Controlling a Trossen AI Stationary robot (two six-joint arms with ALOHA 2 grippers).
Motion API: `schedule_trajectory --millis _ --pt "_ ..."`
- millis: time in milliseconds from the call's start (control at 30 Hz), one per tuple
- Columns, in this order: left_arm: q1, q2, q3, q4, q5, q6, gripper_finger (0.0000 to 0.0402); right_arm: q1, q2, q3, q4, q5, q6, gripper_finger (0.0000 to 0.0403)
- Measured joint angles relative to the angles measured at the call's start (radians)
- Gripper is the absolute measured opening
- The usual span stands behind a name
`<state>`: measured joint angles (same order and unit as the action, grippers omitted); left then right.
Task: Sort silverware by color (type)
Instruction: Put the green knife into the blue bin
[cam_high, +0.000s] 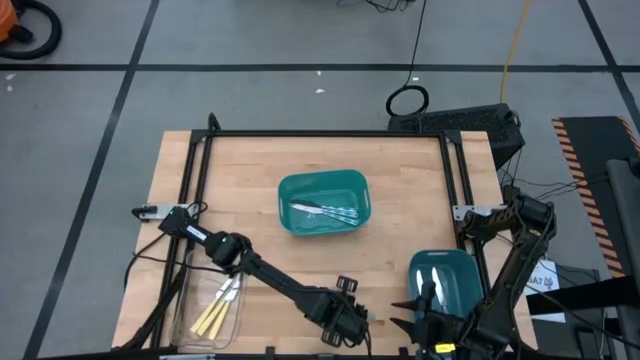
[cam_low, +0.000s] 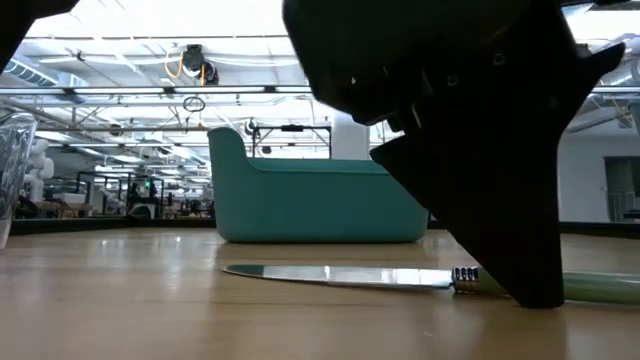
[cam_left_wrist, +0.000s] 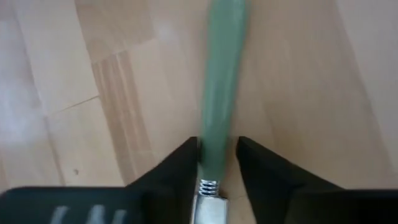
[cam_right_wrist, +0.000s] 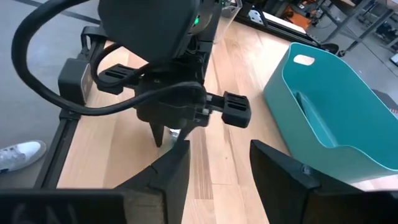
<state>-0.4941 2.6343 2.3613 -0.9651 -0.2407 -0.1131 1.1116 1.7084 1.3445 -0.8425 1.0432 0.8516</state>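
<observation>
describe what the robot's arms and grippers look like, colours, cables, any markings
Both arms are matte black, jointed tubes. The left gripper has a blocky black body, thick looped black cables and a small green light. The right gripper has two flat, tapering black fingers. A small yellow label shows on the right gripper's body.

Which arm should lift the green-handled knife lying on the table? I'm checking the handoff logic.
Left. The left gripper is down at the green-handled knife, one finger on either side of its handle, not visibly clamped. The right gripper is open beside it, holding nothing.

green-handled knife handle partly hidden behind left gripper, silverware in teal bin too small to type
</observation>
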Motion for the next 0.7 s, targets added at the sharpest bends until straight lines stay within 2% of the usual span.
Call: schedule_trajectory --millis 133,267,700 --pt "0.006 0.002 -0.001 0.004 0.01 -0.001 0.0067 -0.004 0.0 0.0 0.0 0.0 0.011 0.016" --pt "0.009 -0.003 -0.002 0.023 -0.035 0.007 0.0035 -0.004 0.0 0.0 -0.001 0.0 0.02 0.016" --pt "0.003 -0.016 -0.007 0.021 -0.088 0.003 0.0024 -0.004 0.0 0.0 -0.024 -0.005 0.109 0.016"
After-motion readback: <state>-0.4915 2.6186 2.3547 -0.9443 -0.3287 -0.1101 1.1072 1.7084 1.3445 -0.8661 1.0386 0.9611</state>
